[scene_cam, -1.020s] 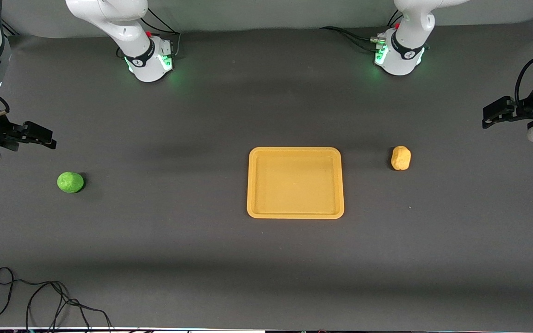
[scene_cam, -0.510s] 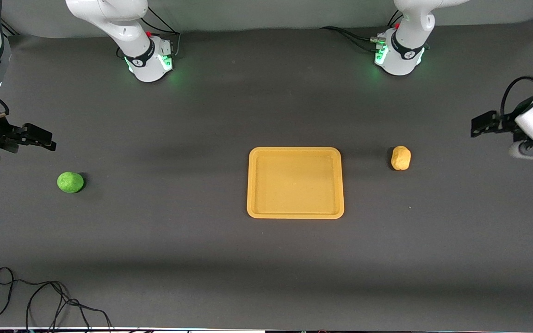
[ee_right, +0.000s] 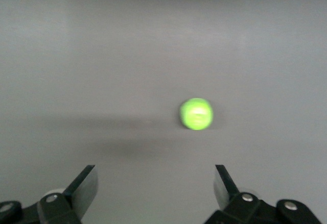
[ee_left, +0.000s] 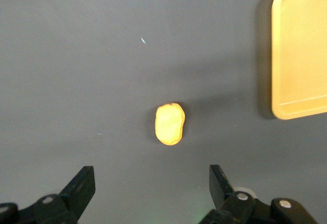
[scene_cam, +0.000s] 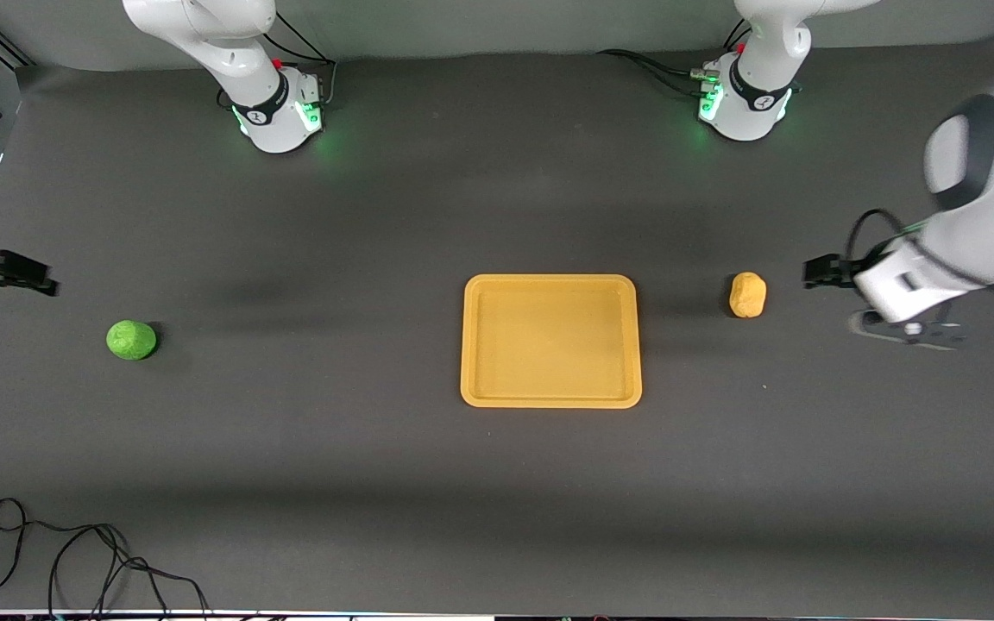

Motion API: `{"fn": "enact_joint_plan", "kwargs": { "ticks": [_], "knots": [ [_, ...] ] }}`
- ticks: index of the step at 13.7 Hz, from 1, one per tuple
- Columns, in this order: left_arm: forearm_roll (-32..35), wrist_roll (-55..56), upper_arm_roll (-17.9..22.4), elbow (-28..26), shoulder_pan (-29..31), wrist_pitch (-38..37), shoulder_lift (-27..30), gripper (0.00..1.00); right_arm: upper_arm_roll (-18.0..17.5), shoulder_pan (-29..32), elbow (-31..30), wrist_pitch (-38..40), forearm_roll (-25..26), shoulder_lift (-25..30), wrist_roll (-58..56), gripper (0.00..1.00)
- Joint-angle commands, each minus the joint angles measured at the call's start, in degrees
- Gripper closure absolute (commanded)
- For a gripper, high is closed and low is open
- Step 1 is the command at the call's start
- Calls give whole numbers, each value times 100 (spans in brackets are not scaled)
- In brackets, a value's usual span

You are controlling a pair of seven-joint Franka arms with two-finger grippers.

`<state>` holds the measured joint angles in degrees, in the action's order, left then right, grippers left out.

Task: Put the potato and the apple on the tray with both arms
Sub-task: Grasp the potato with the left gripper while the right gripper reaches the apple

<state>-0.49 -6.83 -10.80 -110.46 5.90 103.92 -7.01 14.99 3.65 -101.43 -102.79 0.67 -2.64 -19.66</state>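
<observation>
Since a second ago the left gripper [scene_cam: 818, 272], jaws wide, has swung in beside the potato [scene_cam: 747, 294] at the table's left-arm end. Right gripper [scene_cam: 18, 274], also wide, hangs near the apple [scene_cam: 131, 340] at the other end; each arm lines up on its own item, leaving the tray [scene_cam: 550, 398] bare between them.

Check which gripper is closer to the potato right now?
Left. The left gripper is just beside the potato, toward the left arm's end; the right gripper is above the apple.

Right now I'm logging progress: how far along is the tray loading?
Nothing is loaded: the tray holds nothing. The potato and apple lie on the table. The left gripper hangs open near the potato, the right gripper open near the apple. Both pickups and placements remain.
</observation>
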Motion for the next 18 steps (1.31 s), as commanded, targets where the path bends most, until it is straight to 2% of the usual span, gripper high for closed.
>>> {"fn": "enact_joint_plan", "kwargs": {
  "ticks": [1, 3, 4, 6, 8, 9, 12, 13, 14, 16, 18],
  "knots": [
    [-56, -11, 52, -1378, -150, 1100, 16, 2, 565, -49, -245, -302, -76, 97, -852, 0],
    [-48, -46, 52, -1741, -186, 1656, -342, 3, 681, -49, -421, -495, -155, 97, -1005, 0],
    [-48, -55, 52, -1786, -247, 1849, -632, 7, 681, -49, -569, -636, -155, 106, -996, 0],
    [-56, 23, 52, -1830, -291, 2376, -1160, 8, 681, -66, -894, -1021, -269, 80, -1005, 0],
    [-48, -55, 52, -1821, -291, 2396, -1337, 9, 681, -101, -1351, -1636, -427, 1, -1014, 0],
    [-39, -73, 52, -1813, -283, 2387, -1364, 19, 672, -110, -1606, -2005, -454, -78, -1014, 0],
    [-39, -99, 52, -1647, -238, 2195, -1225, 61, 672, -110, -1950, -2841, -1005, -577, -1346, 0],
    [-100, 58, 35, -1411, -282, 1959, -1172, 71, 681, -102, -1951, -2991, -1234, -806, -1496, 0],
    [-535, 459, 8, -1034, -335, 1670, -1162, 71, 681, -102, -1951, -3149, -1428, -1008, -1645, 0],
    [-1205, 1023, -315, -147, -536, 1500, -1319, 70, 672, -93, -1942, -3535, -1588, -1386, -1804, 0],
    [-1252, 2066, -352, 670, -1027, 1570, -1818, 70, 672, -93, -1942, -3792, -1754, -1703, -1910, 0]
  ]
}}
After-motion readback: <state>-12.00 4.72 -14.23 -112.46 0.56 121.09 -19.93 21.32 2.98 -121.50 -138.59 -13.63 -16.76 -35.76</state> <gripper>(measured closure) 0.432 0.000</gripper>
